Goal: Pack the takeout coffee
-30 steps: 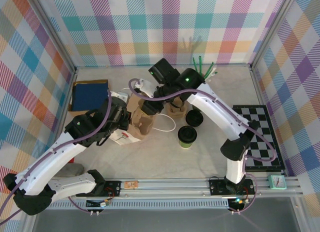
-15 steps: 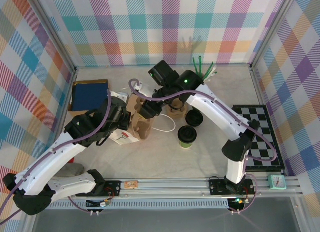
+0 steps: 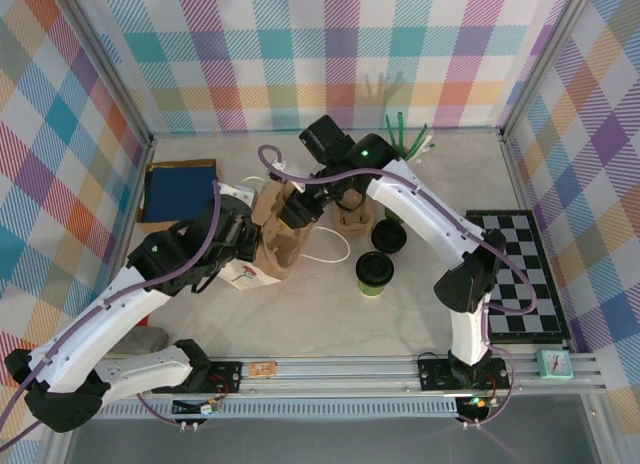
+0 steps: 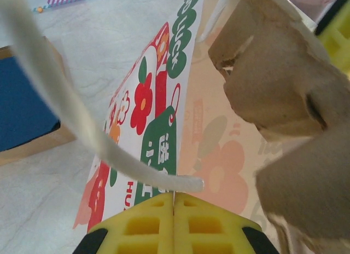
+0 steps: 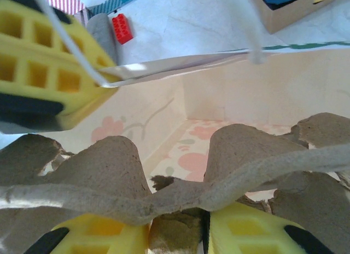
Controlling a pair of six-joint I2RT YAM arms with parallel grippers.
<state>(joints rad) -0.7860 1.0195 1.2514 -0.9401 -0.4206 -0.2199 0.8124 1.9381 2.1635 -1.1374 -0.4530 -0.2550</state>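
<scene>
The takeout coffee (image 3: 375, 272), a green cup with a black lid, stands on the table right of the bag, apart from both grippers. My left gripper (image 3: 252, 242) is shut on the upper edge of the white flower-printed paper bag (image 3: 243, 274); its yellow jaws (image 4: 174, 202) pinch that edge of the bag (image 4: 158, 100). My right gripper (image 3: 298, 212) is shut on a brown pulp cup carrier (image 3: 280, 246) held over the bag's mouth. In the right wrist view the jaws (image 5: 178, 232) clamp the carrier's ridge (image 5: 109, 172), with the bag's inside (image 5: 246, 95) beyond.
Another green cup with a black lid (image 3: 388, 237) and a second pulp carrier (image 3: 352, 219) lie just right of the bag. A blue box (image 3: 178, 189) sits at the left, green sticks (image 3: 405, 134) at the back, a checkerboard (image 3: 520, 274) along the right. The bag's white handle (image 4: 65, 111) loops near my left jaws.
My right gripper has shifted slightly left with the pulp carrier, which now stands more upright at the bag's mouth. The left gripper keeps its hold on the bag.
</scene>
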